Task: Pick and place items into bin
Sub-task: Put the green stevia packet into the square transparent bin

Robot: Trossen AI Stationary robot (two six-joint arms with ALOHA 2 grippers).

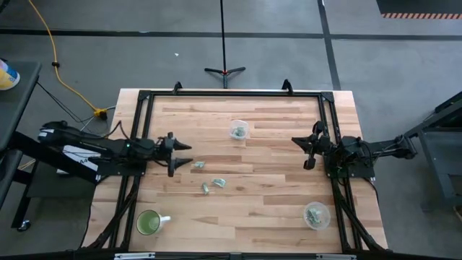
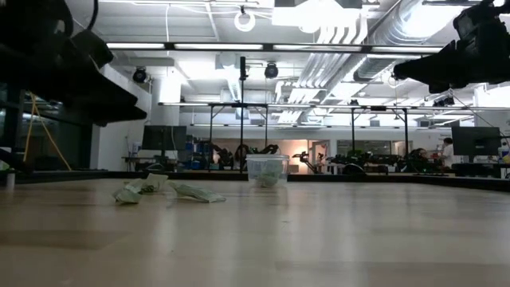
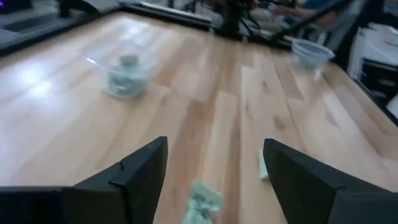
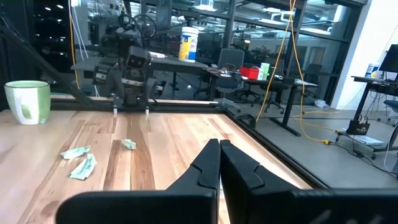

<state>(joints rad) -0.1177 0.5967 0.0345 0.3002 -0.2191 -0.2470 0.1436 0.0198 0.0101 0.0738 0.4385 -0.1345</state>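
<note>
Three pale green-and-white scraps [image 1: 198, 165] [image 1: 218, 182] [image 1: 206, 188] lie flat on the wooden table near its middle. In the low view they show as scraps [image 2: 131, 191] left of a clear cup. My left gripper [image 1: 180, 159] hovers open just left of them. In its wrist view one scrap [image 3: 202, 200] lies between the fingers' line and another scrap [image 3: 262, 165] lies off to one side. A clear bin [image 1: 239, 131] holding scraps stands toward the far side, and a second clear bin [image 1: 316, 215] stands near right. My right gripper [image 4: 219, 148] waits shut, high at the right.
A green mug with a white handle [image 1: 149, 222] stands at the near left corner. A black frame [image 1: 231, 93] runs around the table's edges. Bare wood lies between the scraps and both bins. A tripod foot [image 1: 224, 71] stands on the floor beyond the far edge.
</note>
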